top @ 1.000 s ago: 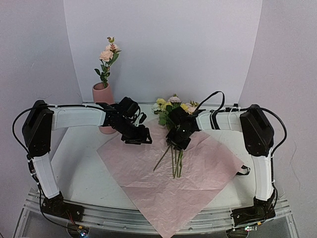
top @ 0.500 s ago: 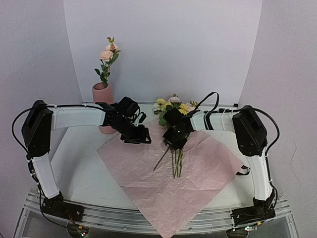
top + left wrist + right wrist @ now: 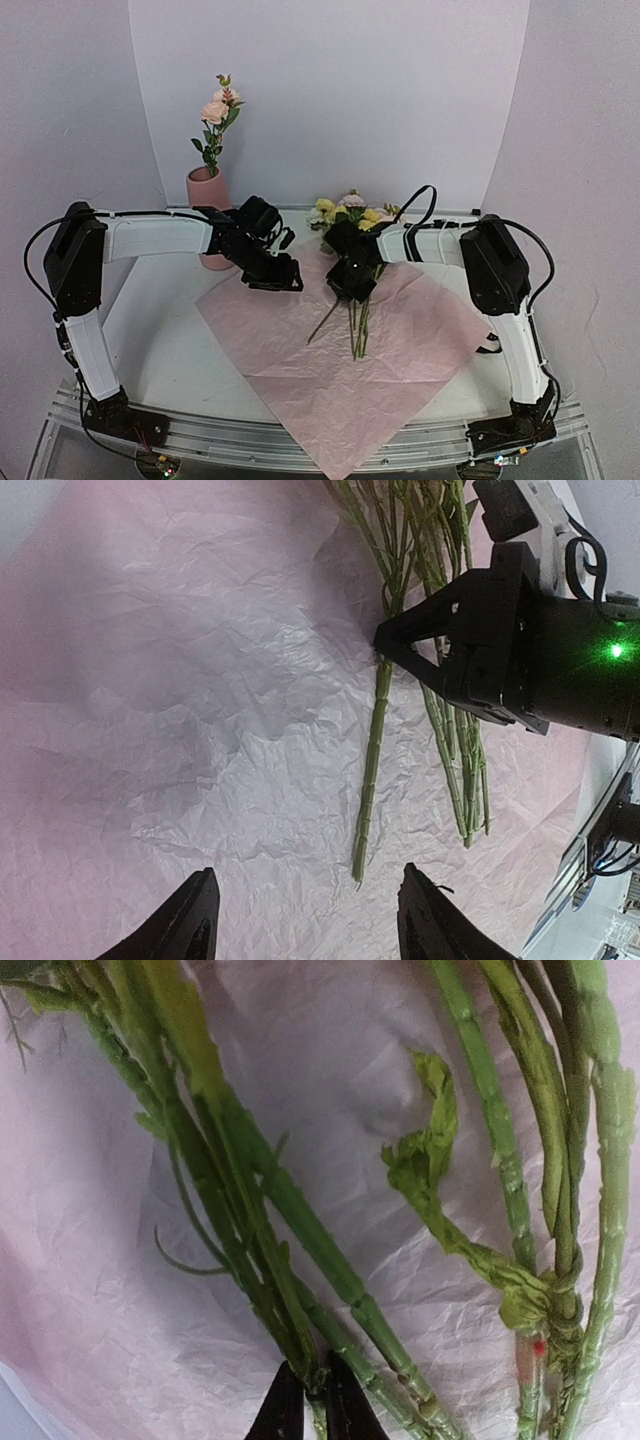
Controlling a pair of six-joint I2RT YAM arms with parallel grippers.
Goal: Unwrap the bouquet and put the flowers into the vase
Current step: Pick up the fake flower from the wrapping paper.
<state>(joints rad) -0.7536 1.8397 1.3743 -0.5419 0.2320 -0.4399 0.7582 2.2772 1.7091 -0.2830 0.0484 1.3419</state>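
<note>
Leftward the right arm had swung since a second before, its elbow drawn in toward the centre, and the black two-finger right gripper had moved a little to the left with it. The left arm had not shifted.

The right arm rose from its base, bent at the elbow and reached level across the white table, wrist tipped down. In the wrist view its fingertips stood pinched together on thin green stems of the loose yellow, pink and cream flowers, which lay on the one crinkled lilac-pink paper sheet spread flat, blooms to the rear, stems fanning toward the near edge. One stem lay apart to the side of the others; how many were bunched together could not be counted.

The left arm mirrored that pose, forearm level, and the black left gripper hung over the paper with its jaws spread and nothing between them.

One tall salmon-pink matte vase stood behind the left forearm, with a single pink-bloomed leafy sprig upright in it.
</note>
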